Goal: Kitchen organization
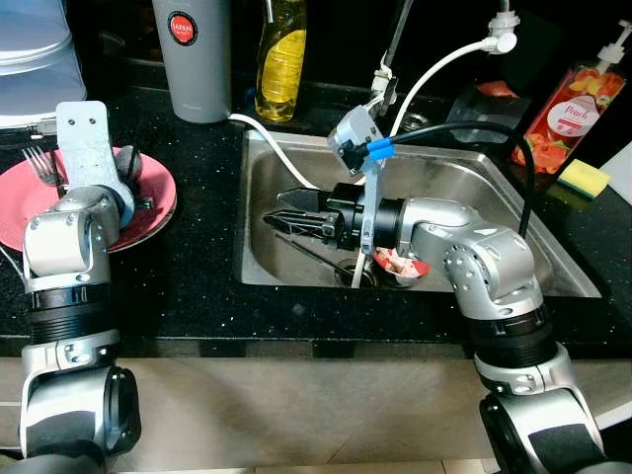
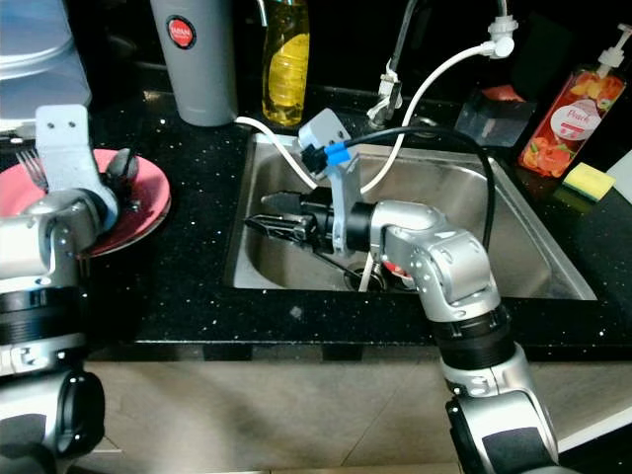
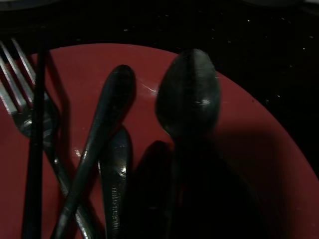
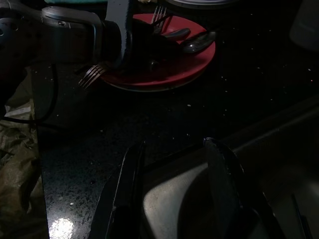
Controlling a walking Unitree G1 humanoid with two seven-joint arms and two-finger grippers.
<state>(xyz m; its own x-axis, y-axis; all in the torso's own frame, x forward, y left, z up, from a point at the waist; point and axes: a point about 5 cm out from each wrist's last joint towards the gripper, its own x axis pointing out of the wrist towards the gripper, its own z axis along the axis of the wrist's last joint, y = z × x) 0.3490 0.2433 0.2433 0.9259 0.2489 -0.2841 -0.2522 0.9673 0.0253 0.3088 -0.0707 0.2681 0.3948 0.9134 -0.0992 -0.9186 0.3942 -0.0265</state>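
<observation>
Your right gripper [image 1: 279,218] hangs empty above the steel sink [image 1: 494,188], fingers parted; your left gripper's opening can't be told over the red plate [image 1: 158,197] of cutlery [image 3: 114,144].

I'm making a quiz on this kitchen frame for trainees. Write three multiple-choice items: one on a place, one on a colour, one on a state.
1. Where is the right pincer?
A. over the sink basin
B. over the plate
C. at the soap bottle

2. What colour is the plate holding the cutlery?
A. white
B. red
C. blue

3. How are the right pincer's fingers?
A. clamped on a fork
B. shut on nothing
C. apart, holding nothing

Key: 1 A, it reaches across the steel sink. 2 B, the rim is pinkish red under the fork and spoon. 3 C, the wrist view shows a bare gap between them.
</observation>
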